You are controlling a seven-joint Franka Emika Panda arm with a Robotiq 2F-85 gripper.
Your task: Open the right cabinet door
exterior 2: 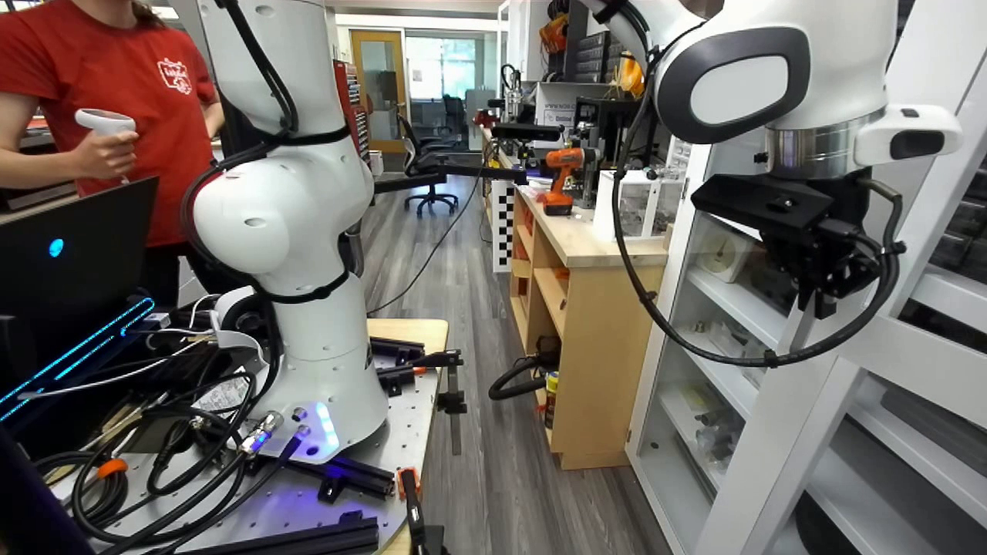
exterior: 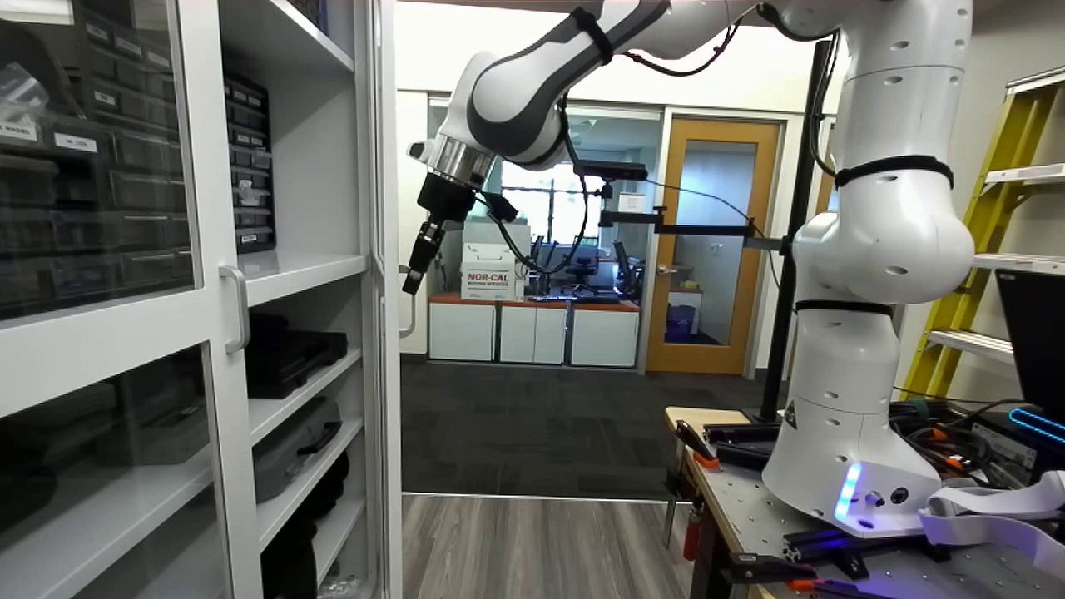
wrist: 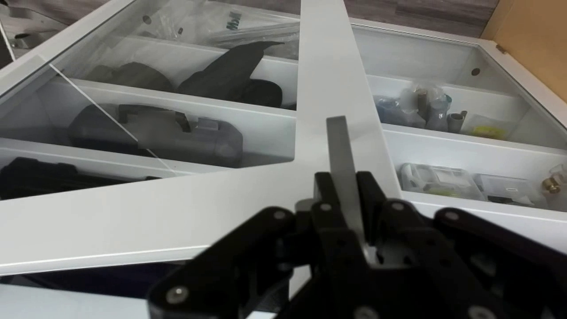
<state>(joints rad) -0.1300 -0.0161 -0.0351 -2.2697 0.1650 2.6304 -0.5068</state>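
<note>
Black and two-fingered, the hand (wrist: pixel 345 177) rises from the bottom of the wrist view, nearest the camera, its fingertips clamped on a slim light-grey bar handle (wrist: pixel 339 141), one to each side. That handle sits on the wide white stile of the right cabinet door (wrist: pixel 155 217), a tall clear glass panel in a white frame, its crossbar running to the left edge of the wrist view. The door stands ajar: in an exterior view it shows nearly edge-on as a narrow white upright left of centre. Seen through its glass, at left in the wrist view, lies a rounded grey hard case (wrist: pixel 199 144); at right lie clear plastic boxes (wrist: pixel 443 179). A matching white-framed glass door (exterior: pixel 100 343), its own pale handle (exterior: pixel 243 308) on its right edge, fills the far left of an exterior view. Across the top of that view reaches a white-and-grey jointed robot arm (exterior: pixel 516 104), its base at lower right on a perforated grey metal surface (exterior: pixel 753 524), with a yellow ladder (exterior: pixel 986 208) near the right edge. At upper left in an exterior view, a person in a red T-shirt (exterior 2: pixel 162 131) holds a white handheld controller (exterior 2: pixel 104 118).
</note>
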